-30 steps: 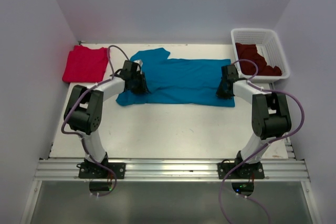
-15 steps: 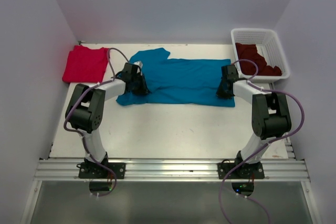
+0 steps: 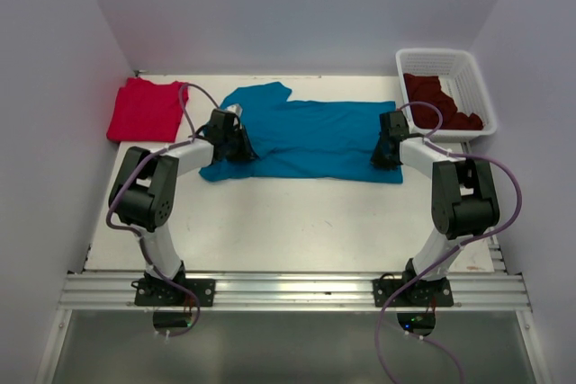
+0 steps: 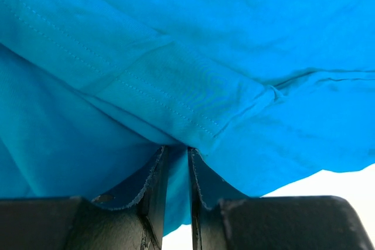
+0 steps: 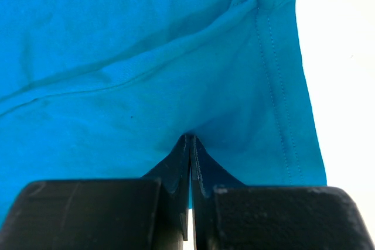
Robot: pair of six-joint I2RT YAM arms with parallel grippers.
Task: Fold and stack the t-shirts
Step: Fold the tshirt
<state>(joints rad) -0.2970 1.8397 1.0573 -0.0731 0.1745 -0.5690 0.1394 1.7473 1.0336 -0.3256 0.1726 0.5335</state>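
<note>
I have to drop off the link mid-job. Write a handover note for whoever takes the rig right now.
Grippers: the left gripper is closing on the left end of the teal shirt. The right gripper is shut on its right end, near the corner.
Things: the teal shirt lies spread across the middle of the table. The red shirt is at the far left corner. The maroon shirts are heaped in the basket at far right.
Done: the red shirt looks folded.
Left: fold the teal shirt, stack it, then do the maroon shirts.
</note>
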